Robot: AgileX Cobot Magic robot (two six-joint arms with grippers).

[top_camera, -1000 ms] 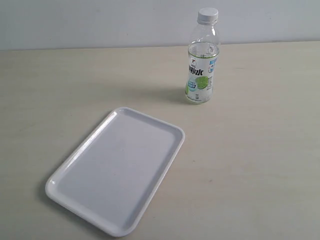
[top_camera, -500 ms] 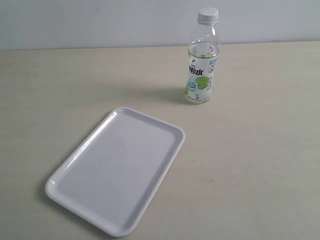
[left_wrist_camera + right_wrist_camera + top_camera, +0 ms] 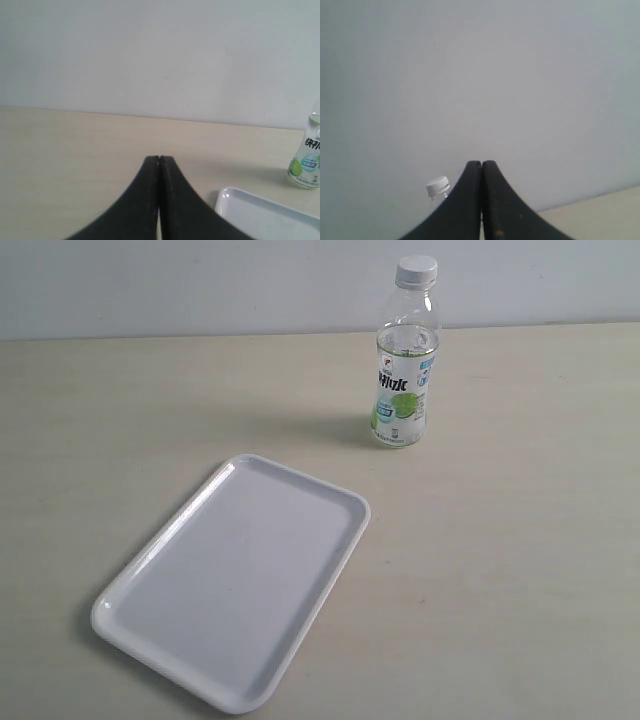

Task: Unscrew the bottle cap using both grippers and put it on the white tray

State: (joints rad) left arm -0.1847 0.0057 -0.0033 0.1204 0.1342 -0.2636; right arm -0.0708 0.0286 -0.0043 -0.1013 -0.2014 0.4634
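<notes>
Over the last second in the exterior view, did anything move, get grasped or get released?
Nothing visibly changed. The bottle stands upright in the same spot with the bottle cap on it, the white tray has not shifted, and no arm shows in that view. The wrist views now show the left gripper and right gripper shut, holding nothing.

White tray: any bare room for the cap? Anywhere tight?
The white tray is bare rim to rim. In the exterior view the table is also free right of it, in front of the bottle. Nowhere crowded.
</notes>
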